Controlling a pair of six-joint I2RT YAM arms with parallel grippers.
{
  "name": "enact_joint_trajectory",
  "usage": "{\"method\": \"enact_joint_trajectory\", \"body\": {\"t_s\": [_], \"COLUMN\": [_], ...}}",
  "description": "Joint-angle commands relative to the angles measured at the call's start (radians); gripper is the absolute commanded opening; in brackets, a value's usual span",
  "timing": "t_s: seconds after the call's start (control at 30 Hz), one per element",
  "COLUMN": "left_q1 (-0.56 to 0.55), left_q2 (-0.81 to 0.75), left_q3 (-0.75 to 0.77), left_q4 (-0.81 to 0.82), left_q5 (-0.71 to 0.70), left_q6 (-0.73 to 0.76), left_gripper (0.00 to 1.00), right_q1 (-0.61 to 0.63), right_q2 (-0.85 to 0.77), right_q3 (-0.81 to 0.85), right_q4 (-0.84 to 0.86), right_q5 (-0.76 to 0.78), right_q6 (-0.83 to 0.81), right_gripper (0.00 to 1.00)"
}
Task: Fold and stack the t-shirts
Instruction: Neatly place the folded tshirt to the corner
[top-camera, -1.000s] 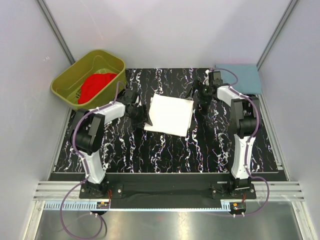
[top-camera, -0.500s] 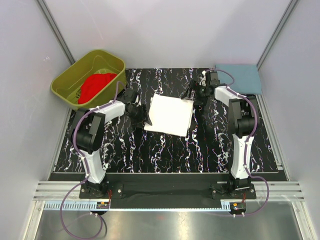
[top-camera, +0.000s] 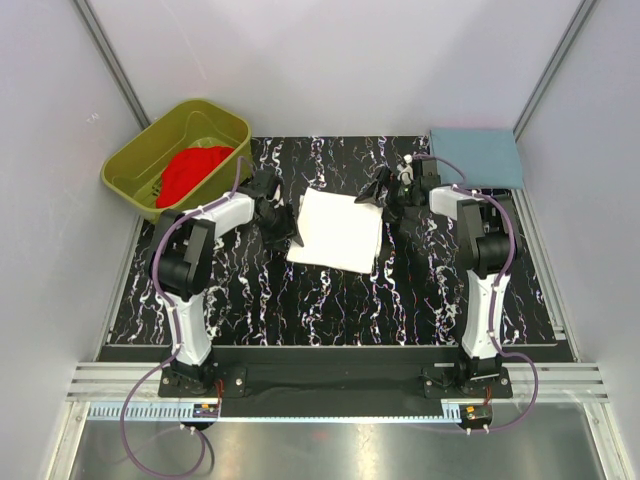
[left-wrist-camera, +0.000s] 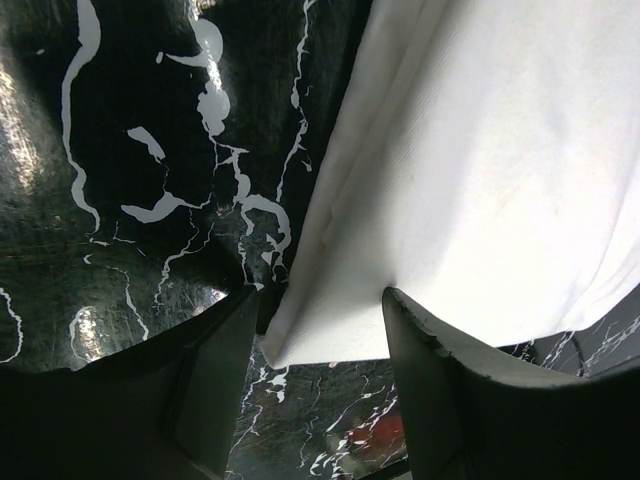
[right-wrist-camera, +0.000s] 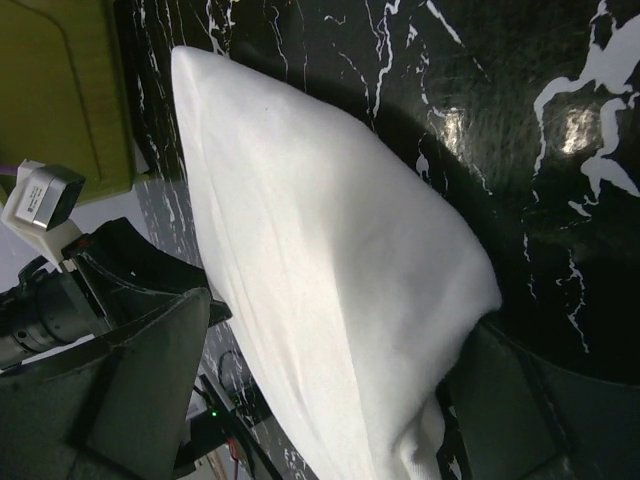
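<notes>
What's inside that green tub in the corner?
A crumpled red t-shirt lies in the tub. Part of the tub's floor shows beside it; anything under the shirt is covered.

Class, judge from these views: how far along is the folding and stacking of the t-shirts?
Done: the white t-shirt lies folded mid-table. In hand: the left gripper and right gripper straddle its opposite sides, both open. Remaining: the red t-shirt sits crumpled in the green tub, unfolded and unstacked.
</notes>
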Motion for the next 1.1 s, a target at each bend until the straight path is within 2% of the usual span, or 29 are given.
{"method": "enact_joint_trajectory", "body": {"t_s": [0.0, 0.1, 0.23, 0.33, 0.43, 0.47, 0.63, 0.8, 0.9, 0.93, 1.07], "left_q1": [0.01, 0.01, 0.01, 0.01, 0.008, 0.008, 0.007, -0.035, -0.069, -0.07, -0.069], "left_q2": [0.057, 0.065, 0.062, 0.059, 0.057, 0.054, 0.027, -0.175, -0.301, -0.341, -0.371], "left_q3": [-0.002, 0.015, 0.019, 0.015, 0.01, 0.007, 0.01, 0.045, 0.076, 0.078, 0.096], "left_q4": [-0.04, -0.057, -0.065, -0.066, -0.062, -0.058, -0.083, -0.166, -0.209, -0.216, -0.239], "left_q5": [-0.117, -0.129, -0.141, -0.146, -0.14, -0.137, -0.129, -0.15, -0.218, -0.239, -0.267], "left_q6": [0.045, 0.05, 0.049, 0.044, 0.036, 0.033, 0.032, 0.062, 0.095, 0.099, 0.13], "left_gripper": [0.6, 0.61, 0.61, 0.61, 0.61, 0.6, 0.6, 0.61, 0.62, 0.62, 0.62], "right_q1": [0.008, 0.006, 0.008, 0.008, 0.008, 0.008, 0.009, 0.011, 0.054, 0.069, 0.147], "right_q2": [-0.015, -0.007, 0.0, -0.003, 0.005, 0.002, -0.049, -0.145, -0.226, -0.247, -0.305], "right_q3": [-0.077, -0.071, -0.062, -0.059, -0.045, -0.044, -0.073, -0.077, -0.057, -0.066, -0.106], "right_q4": [0.046, -0.005, -0.05, -0.072, -0.064, -0.05, 0.042, 0.019, -0.082, -0.093, -0.156], "right_q5": [-0.005, 0.037, 0.08, 0.105, 0.114, 0.114, 0.114, 0.126, 0.227, 0.31, 0.497], "right_q6": [0.063, 0.023, -0.029, -0.064, -0.106, -0.118, -0.179, -0.263, -0.328, -0.325, -0.282], "right_gripper": [1.0, 0.96, 0.82, 0.78, 0.56, 0.36, 0.02, 0.0, 0.0, 0.0, 0.0]}}
